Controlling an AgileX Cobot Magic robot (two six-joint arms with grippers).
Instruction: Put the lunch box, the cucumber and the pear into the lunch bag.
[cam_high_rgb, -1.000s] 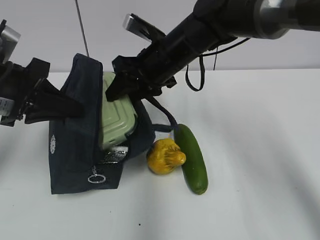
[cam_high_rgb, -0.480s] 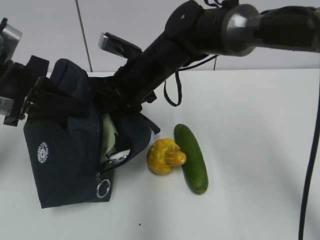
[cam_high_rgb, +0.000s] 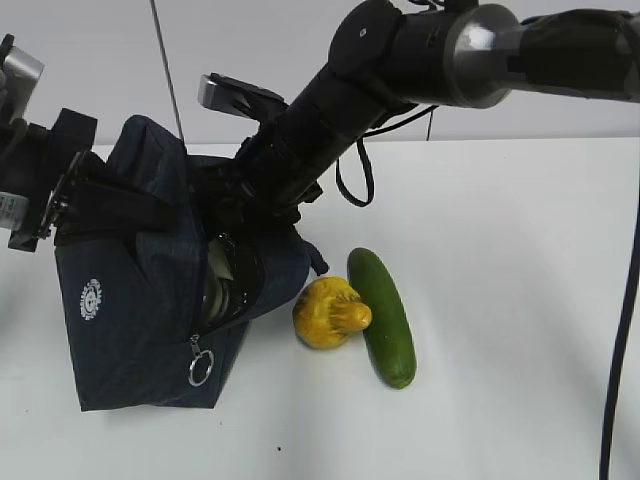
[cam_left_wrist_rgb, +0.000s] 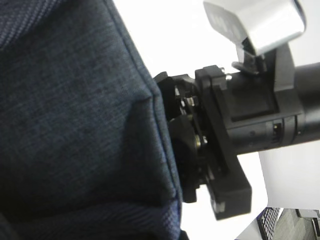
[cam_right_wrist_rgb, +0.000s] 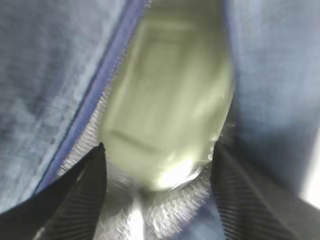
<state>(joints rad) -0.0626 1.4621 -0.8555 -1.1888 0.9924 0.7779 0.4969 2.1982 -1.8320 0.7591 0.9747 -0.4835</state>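
Most of the lunch box (cam_high_rgb: 216, 268) sits hidden inside the lunch bag (cam_high_rgb: 140, 300), only a pale sliver showing. The right wrist view is blurred (lid (cam_right_wrist_rgb: 167, 100) smeared, fingertips (cam_right_wrist_rgb: 90, 175) cut off below). The right gripper (cam_high_rgb: 235, 225) vanishes into the bag's mouth.

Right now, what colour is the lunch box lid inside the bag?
Pale sage green; the lunch box lid shows best in the right wrist view, though blurred.

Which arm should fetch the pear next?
The right. Its jaws stand open over the lunch box inside the lunch bag, so it looks free, and the pear lies on its side. The left gripper holds the bag up.
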